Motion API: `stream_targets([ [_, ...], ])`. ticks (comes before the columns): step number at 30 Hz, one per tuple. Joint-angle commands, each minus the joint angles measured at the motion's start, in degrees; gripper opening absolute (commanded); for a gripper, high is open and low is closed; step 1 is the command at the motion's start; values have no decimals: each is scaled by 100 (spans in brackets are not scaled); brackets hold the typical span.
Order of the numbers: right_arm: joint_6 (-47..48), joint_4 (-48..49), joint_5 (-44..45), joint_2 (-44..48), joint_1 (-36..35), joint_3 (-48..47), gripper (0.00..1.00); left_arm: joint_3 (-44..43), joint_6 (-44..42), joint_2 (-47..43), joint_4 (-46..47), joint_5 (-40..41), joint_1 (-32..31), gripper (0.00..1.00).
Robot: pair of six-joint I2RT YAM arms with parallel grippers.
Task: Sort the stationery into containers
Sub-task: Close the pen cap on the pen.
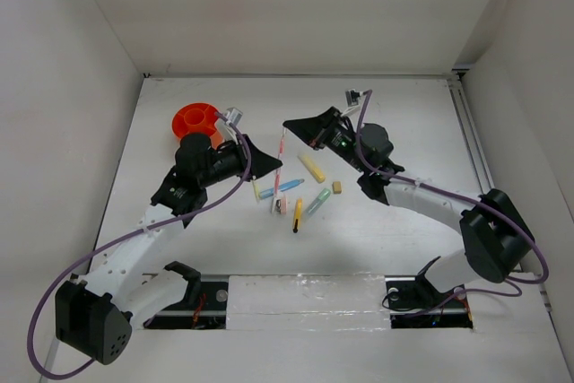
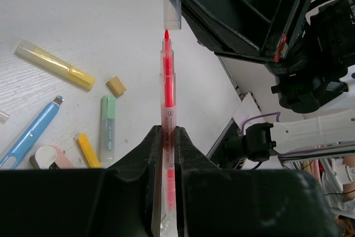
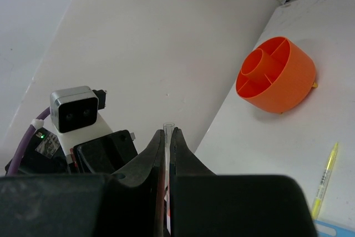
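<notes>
My left gripper [image 2: 168,131] is shut on a pink highlighter [image 2: 167,81], held above the table with its bare tip pointing away. The tip sits right at the mouth of a clear cap [image 2: 172,12], and my right gripper [image 3: 168,132] is shut on that cap [image 3: 168,126]. From above, the pink highlighter [image 1: 283,145] spans between the left gripper [image 1: 269,166] and the right gripper [image 1: 291,125]. The orange tub [image 1: 199,120] stands at the back left, behind the left arm. Its compartments [image 3: 276,75] look empty from the right wrist view.
Loose on the table lie a yellow highlighter [image 1: 311,168], tan eraser [image 1: 337,187], green marker [image 1: 317,204], yellow utility knife, blue utility knife, white-pink sharpener [image 1: 278,206] and a thin yellow pen [image 1: 256,190]. White walls enclose the table.
</notes>
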State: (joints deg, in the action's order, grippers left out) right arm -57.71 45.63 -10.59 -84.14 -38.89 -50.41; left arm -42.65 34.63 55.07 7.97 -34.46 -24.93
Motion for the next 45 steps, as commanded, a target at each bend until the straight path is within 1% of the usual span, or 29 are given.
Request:
stream_targets([
  [1, -12, 438, -92, -59, -57, -118, 0, 47, 8, -31, 328, -114, 32, 0],
  [19, -12, 438, -92, -164, -109, -171, 0, 47, 8, -31, 328, -61, 32, 0],
  [32, -117, 597, -92, -279, -215, -171, 0, 47, 237, 21, 662, 9, 32, 0],
  [38, -117, 544, -40, -279, -215, -171, 0, 47, 412, -40, 873, 211, 32, 0],
  [45, 40, 368, -40, -279, -215, -171, 0, -6, 352, -40, 821, 387, 32, 0],
])
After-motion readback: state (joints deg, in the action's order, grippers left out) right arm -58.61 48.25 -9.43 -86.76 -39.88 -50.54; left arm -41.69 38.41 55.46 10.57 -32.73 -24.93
